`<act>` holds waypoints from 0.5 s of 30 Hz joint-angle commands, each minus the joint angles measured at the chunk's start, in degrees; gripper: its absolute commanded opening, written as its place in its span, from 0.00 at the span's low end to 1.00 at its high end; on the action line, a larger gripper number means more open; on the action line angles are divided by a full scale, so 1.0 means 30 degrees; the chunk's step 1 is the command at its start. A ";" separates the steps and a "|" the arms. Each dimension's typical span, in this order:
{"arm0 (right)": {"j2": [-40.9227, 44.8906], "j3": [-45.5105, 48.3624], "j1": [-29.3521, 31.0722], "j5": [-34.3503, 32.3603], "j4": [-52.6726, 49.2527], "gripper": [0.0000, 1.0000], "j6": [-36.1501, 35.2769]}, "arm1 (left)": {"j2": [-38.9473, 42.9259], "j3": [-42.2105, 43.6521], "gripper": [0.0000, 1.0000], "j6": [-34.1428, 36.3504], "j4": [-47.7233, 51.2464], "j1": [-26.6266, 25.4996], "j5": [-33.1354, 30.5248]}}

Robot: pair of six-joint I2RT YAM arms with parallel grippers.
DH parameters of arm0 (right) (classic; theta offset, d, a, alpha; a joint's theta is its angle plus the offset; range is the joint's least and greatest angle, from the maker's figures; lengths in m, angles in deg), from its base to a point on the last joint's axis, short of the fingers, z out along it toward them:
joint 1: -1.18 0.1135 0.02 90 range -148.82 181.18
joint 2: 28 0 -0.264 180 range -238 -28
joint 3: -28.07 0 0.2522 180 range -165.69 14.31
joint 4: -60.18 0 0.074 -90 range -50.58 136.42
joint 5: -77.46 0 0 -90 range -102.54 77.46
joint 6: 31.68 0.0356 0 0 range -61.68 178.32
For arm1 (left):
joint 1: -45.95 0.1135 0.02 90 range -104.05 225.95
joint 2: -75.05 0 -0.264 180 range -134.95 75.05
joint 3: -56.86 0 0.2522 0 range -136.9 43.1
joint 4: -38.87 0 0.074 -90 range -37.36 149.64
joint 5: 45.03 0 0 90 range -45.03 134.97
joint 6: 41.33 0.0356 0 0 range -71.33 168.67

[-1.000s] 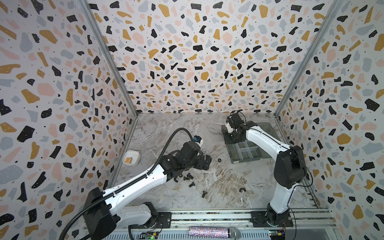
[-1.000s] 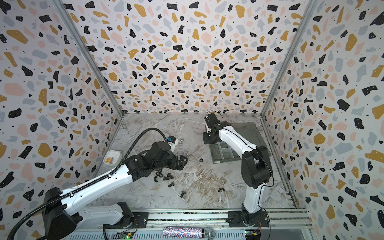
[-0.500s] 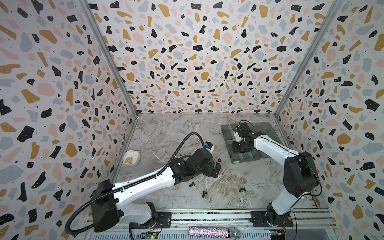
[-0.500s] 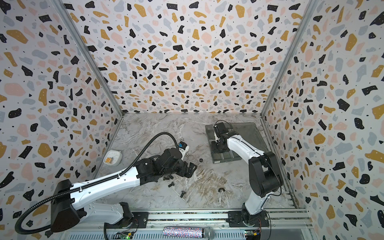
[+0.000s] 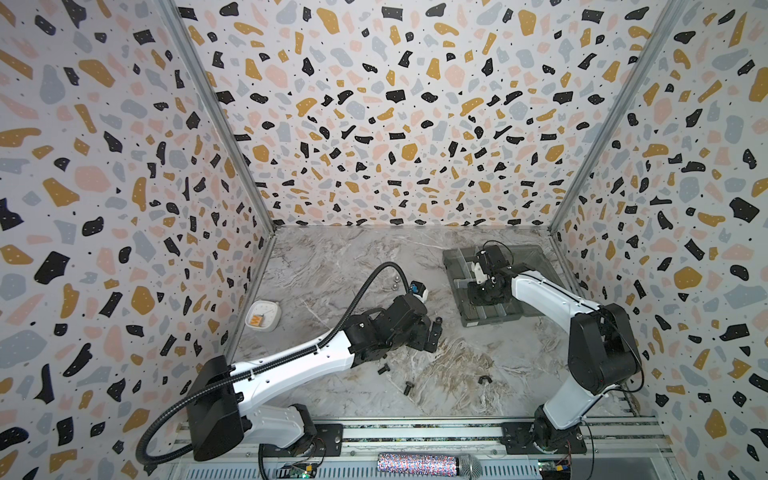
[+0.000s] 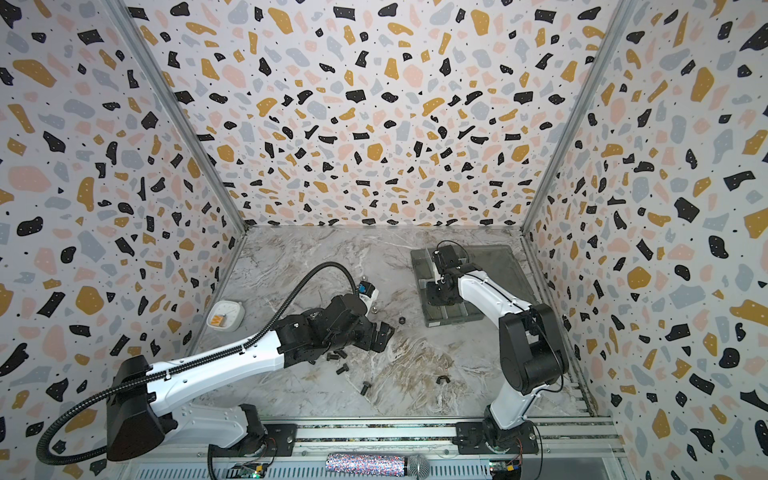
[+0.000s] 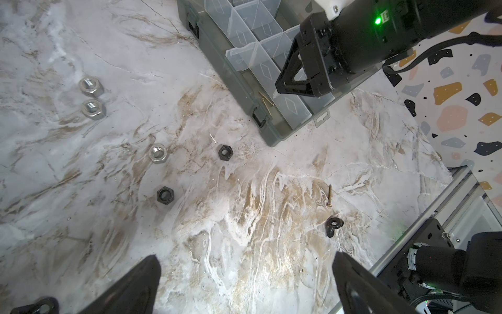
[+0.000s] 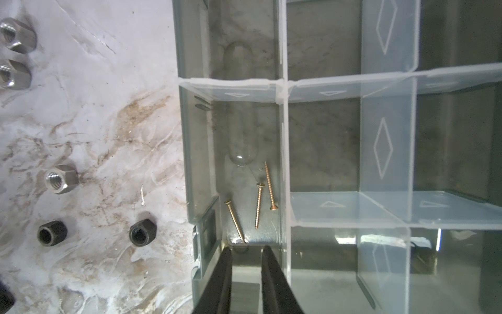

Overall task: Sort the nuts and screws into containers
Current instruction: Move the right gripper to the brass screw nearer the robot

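Right pincer [image 8: 245, 251], narrowly parted, seemingly empty, hangs over the brass screws [image 8: 259, 205] in their compartment [image 8: 190, 152]: move out over the box's front edge. Left pincer [image 7: 245, 258] gapes, empty.

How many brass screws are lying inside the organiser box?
3, all in one corner compartment: the screw by the outer wall, the middle screw, the screw by the divider. More may hide under the right arm.

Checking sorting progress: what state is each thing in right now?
organiser box, lid open.
three brass screws, lying in one box compartment.
right gripper, slightly open, empty, above those screws.
left gripper, wide open, empty, above the table.
silver nuts, loose on the table.
black nuts, loose on the table.
fourth brass screw, loose on the table.
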 commanded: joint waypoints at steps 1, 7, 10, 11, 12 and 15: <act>0.1935 -0.0293 -0.0004 -0.0144 -0.1268 0.23 0.0177 | 0.0132 -0.0301 1.00 0.0284 -0.0310 -0.0100 -0.0274; 0.4871 0.2852 0.0382 -0.0488 -0.1721 0.23 0.2168 | 0.0581 0.0808 1.00 0.0144 -0.1195 -0.0121 0.0333; 0.6427 0.4968 0.1301 -0.1258 -0.2042 0.23 0.3735 | 0.0607 0.1277 1.00 0.0087 -0.1558 -0.0179 0.0761; 0.6878 0.5665 0.1632 -0.1359 -0.2124 0.23 0.4363 | 0.0679 0.1467 1.00 0.0087 -0.1682 -0.0231 0.0851; 0.7260 0.6198 0.1895 -0.1381 -0.2205 0.23 0.4838 | 0.0747 0.1633 1.00 0.0125 -0.1785 -0.0260 0.0961; 0.8241 0.7496 0.2966 -0.1649 -0.2572 0.23 0.6575 | 0.1059 0.2099 1.00 0.0214 -0.2039 -0.0325 0.1157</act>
